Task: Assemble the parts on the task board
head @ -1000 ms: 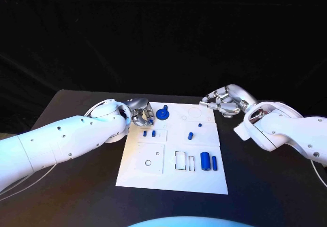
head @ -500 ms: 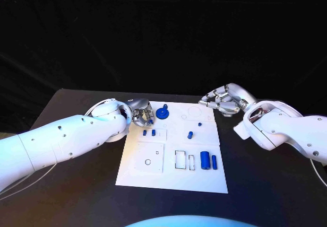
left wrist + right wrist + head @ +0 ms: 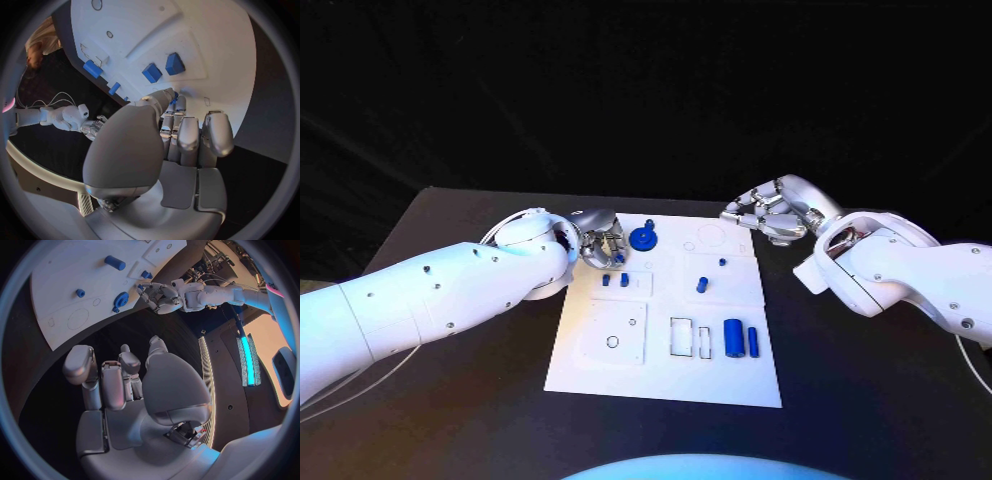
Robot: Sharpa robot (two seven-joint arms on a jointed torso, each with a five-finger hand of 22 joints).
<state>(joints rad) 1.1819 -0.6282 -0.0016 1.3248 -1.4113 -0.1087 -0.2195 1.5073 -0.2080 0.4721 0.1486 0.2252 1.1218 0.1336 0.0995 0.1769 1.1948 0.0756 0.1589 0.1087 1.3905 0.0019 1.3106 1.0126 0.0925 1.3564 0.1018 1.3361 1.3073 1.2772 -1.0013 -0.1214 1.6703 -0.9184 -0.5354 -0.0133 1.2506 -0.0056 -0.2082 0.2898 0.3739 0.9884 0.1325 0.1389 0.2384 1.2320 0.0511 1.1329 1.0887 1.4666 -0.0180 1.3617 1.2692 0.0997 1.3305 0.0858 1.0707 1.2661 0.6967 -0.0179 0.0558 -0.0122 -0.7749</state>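
The white task board point(image 3: 661, 350) lies mid-table. My left hand point(image 3: 600, 245) hovers at its far left corner, beside a blue gear-like disc point(image 3: 645, 240). Its fingers point(image 3: 187, 140) are curled against the thumb, and a sliver of a small blue part point(image 3: 175, 97) shows pinched between them. Two small blue blocks point(image 3: 606, 281) point(image 3: 152, 72) stand just in front of that hand. My right hand point(image 3: 769, 215) hangs off the board's far right corner with its fingers point(image 3: 106, 385) curled in on nothing.
Two small blue pegs point(image 3: 723, 263) point(image 3: 704, 286) stand at the board's right middle. A thick blue cylinder point(image 3: 733, 338) and a thinner one point(image 3: 753, 342) lie near its front right, beside rectangular slots point(image 3: 681, 338). Black table point(image 3: 473, 400) surrounds the board.
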